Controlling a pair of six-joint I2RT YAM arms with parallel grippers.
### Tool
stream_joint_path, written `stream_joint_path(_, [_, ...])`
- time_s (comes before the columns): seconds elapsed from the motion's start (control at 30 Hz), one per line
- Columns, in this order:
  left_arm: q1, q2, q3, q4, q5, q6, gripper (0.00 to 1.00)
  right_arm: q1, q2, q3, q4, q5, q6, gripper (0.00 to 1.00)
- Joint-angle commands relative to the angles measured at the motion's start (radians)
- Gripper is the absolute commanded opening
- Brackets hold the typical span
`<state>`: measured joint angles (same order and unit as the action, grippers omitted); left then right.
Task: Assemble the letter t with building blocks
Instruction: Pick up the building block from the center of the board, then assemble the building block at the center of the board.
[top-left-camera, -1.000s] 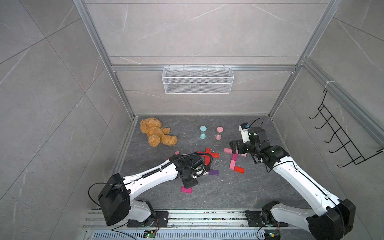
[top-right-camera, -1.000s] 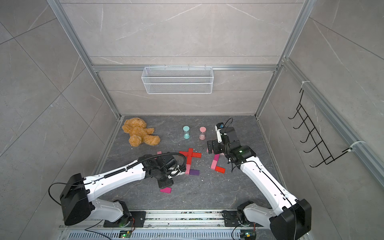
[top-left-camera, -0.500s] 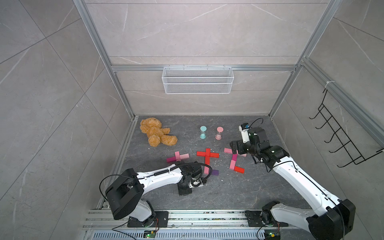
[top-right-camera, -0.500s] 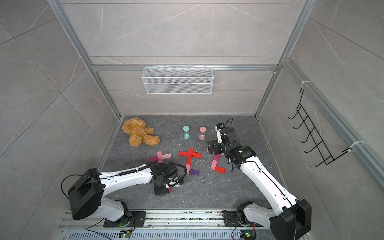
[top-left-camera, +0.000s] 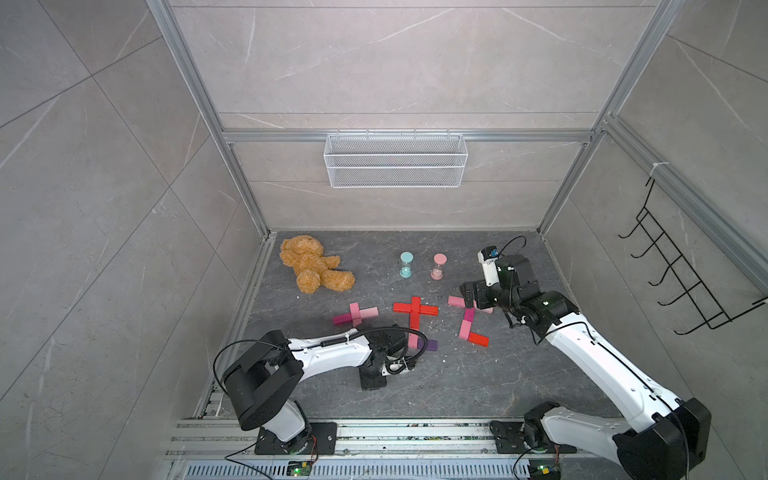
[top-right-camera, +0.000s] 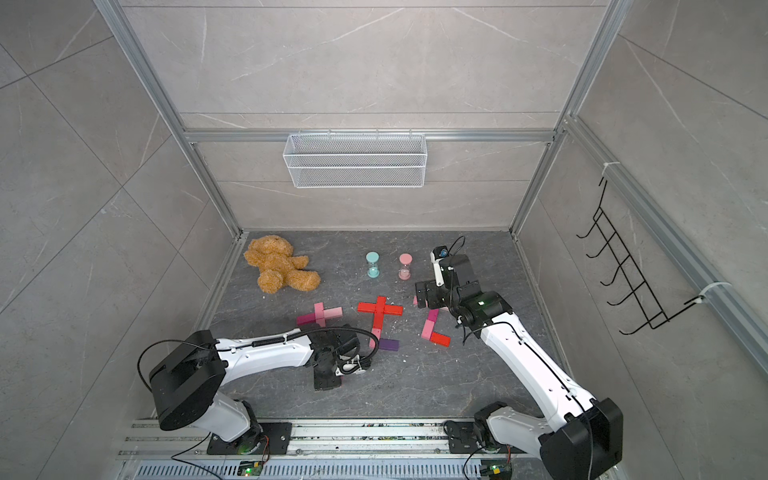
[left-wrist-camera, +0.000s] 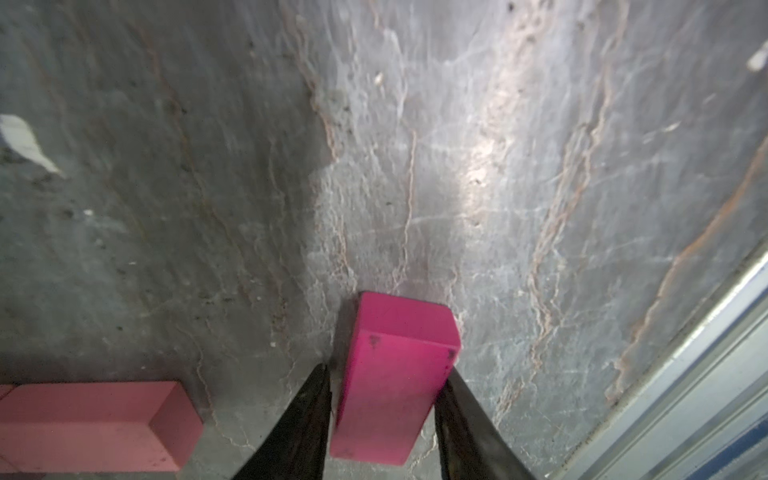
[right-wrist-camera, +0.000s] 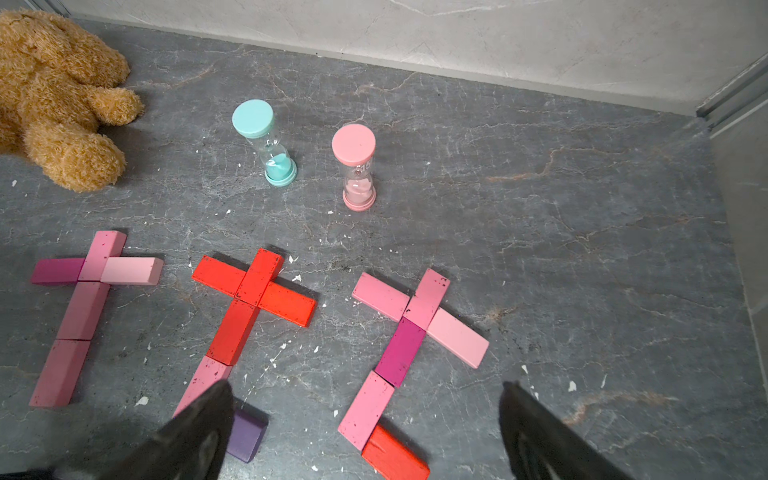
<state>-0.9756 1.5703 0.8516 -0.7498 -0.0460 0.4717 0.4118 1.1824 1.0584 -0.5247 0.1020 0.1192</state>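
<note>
Three t shapes of building blocks lie side by side on the dark floor: a pink and magenta one (right-wrist-camera: 91, 282), a red one (top-left-camera: 415, 309) with a pink and a purple block (right-wrist-camera: 245, 432) at its foot, and a pink one (top-left-camera: 467, 320) ending in a red block. My left gripper (left-wrist-camera: 386, 370) is down at the floor near the front, its jaws straddling a loose magenta block (left-wrist-camera: 395, 374). One finger touches it and a thin gap shows at the other. My right gripper (right-wrist-camera: 365, 386) hovers wide open over the right-hand t, holding nothing.
A brown teddy bear (top-left-camera: 311, 266) lies at the back left. A teal hourglass (top-left-camera: 406, 264) and a pink hourglass (top-left-camera: 439, 266) stand behind the t shapes. A wire basket (top-left-camera: 395, 160) hangs on the back wall. The metal front rail (left-wrist-camera: 706, 395) runs close by the left gripper.
My left arm has drawn back from the red t toward the front and dropped over the loose magenta block. The right arm has not moved.
</note>
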Motion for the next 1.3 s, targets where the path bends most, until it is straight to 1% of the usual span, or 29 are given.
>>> stream_joint_path(0.0, [-0.002, 0.008, -0.004, 0.011, 0.006, 0.013, 0.39, 0.002, -0.018, -0.004, -0.021, 0.016, -0.011, 1.0])
stream_joint_path(0.1, [-0.002, 0.007, 0.002, 0.009, 0.006, 0.02, 0.3, 0.003, -0.018, -0.005, -0.021, 0.016, -0.012, 1.0])
stream_joint_path(0.17, [-0.002, 0.008, 0.011, 0.013, 0.0, 0.025, 0.28, 0.002, -0.016, -0.002, -0.023, 0.017, -0.011, 1.0])
stream_joint_path(0.4, [0.01, 0.002, 0.069, 0.054, 0.012, 0.05, 0.27, 0.004, -0.032, 0.003, -0.036, 0.04, -0.012, 1.0])
stream_joint_path(0.53, [0.053, 0.021, 0.114, 0.068, 0.04, 0.076, 0.27, 0.002, -0.03, 0.005, -0.05, 0.06, -0.01, 1.0])
stream_joint_path(0.9, [0.189, 0.099, 0.238, 0.033, 0.08, 0.182, 0.27, 0.002, -0.039, 0.007, -0.06, 0.067, -0.012, 1.0])
stream_joint_path(1.27, [0.246, 0.167, 0.273, 0.031, 0.072, 0.216, 0.27, 0.002, -0.032, 0.009, -0.06, 0.064, -0.011, 1.0])
